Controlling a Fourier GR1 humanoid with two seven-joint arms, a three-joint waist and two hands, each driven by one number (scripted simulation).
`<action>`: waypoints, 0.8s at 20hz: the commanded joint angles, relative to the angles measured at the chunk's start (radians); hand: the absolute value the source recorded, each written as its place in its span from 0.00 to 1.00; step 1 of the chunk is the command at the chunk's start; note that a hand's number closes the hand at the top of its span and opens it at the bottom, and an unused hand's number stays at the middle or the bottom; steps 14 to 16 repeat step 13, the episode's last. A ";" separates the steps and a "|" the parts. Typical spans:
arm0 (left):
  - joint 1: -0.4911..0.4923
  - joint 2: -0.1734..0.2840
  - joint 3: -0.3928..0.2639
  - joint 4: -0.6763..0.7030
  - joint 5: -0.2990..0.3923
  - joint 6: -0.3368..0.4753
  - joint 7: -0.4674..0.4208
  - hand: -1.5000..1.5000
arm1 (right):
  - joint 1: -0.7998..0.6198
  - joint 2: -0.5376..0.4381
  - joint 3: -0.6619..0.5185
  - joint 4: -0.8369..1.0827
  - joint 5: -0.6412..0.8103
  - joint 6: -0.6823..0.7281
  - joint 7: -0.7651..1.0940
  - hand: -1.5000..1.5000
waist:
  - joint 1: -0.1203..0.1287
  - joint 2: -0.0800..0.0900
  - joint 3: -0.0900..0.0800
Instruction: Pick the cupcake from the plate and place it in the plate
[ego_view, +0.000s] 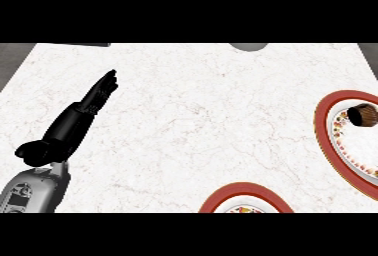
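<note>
From the head view, you look down on a white marble counter (192, 120) with faint reddish veins.

Your left hand (85, 107) comes in from the lower left on its grey forearm (29, 190). The hand lies out over the counter with its fingers (107, 82) straight and pressed together, pointing up and to the right. The thumb (29, 150) sticks out to the left near the wrist. The hand holds nothing and is well apart from both plates.

Your right hand does not show in this view.

The cupcake (363, 115) lies at the right edge, tipped on its side, with its brown ribbed wrapper facing you. It rests on the white inner part of a red-rimmed plate (325, 125), near that plate's upper end. This plate is cut off by the right edge of the view, so you see only its left part, with a dotted pattern along the inner border.

A second red-rimmed plate (247, 192) sits at the lower edge, right of centre. Only its upper arc shows, and nothing is visible on that part. The two plates are near each other but do not touch.

At the top edge, right of centre, a grey rounded shape (247, 46) pokes into view; you cannot tell what it is. A dark strip (74, 44) lies along the top left corner of the counter.
</note>
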 joint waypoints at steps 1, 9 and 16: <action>0.006 -0.009 -0.001 0.007 0.000 0.004 -0.008 0.50 | -0.025 0.064 -0.001 0.000 0.000 -0.194 0.175 0.00 | -0.004 0.003 -0.003; 0.012 0.012 0.005 -0.007 -0.004 -0.005 0.011 0.50 | -0.016 0.149 0.018 0.000 0.018 -0.233 0.241 0.00 | -0.019 -0.005 -0.005; 0.016 0.008 0.012 -0.003 -0.005 0.001 -0.004 0.50 | -0.031 0.194 0.034 0.000 0.033 -0.234 0.269 0.00 | -0.027 -0.005 -0.004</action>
